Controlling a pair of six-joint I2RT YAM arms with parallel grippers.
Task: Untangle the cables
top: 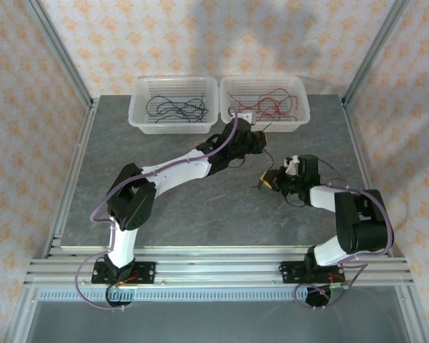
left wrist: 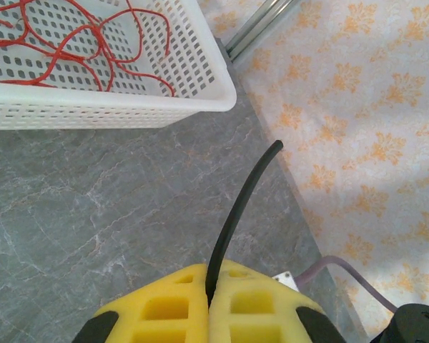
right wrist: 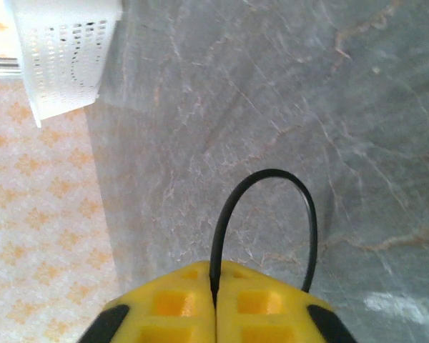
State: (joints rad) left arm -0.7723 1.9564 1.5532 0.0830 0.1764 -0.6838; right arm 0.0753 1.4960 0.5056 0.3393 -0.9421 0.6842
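Observation:
My left gripper [left wrist: 213,275] has its yellow fingers shut on a black cable [left wrist: 239,207] that sticks up out of them, its free end in the air. It hovers just in front of the right-hand basket [top: 298,114]. My right gripper [right wrist: 214,275] is shut on the same black cable [right wrist: 268,174], which arches out of the jaws and curves back down on the right. In the top view the left gripper [top: 261,143] and the right gripper [top: 267,180] are a short way apart over the grey table [top: 164,214].
Two white perforated baskets stand at the table's back edge. The left basket [top: 139,118] holds black cables [top: 175,108]. The right one holds red cables [top: 268,103], seen also as red cables [left wrist: 71,43] behind the basket wall [left wrist: 129,114]. Metal frame posts stand at the corners.

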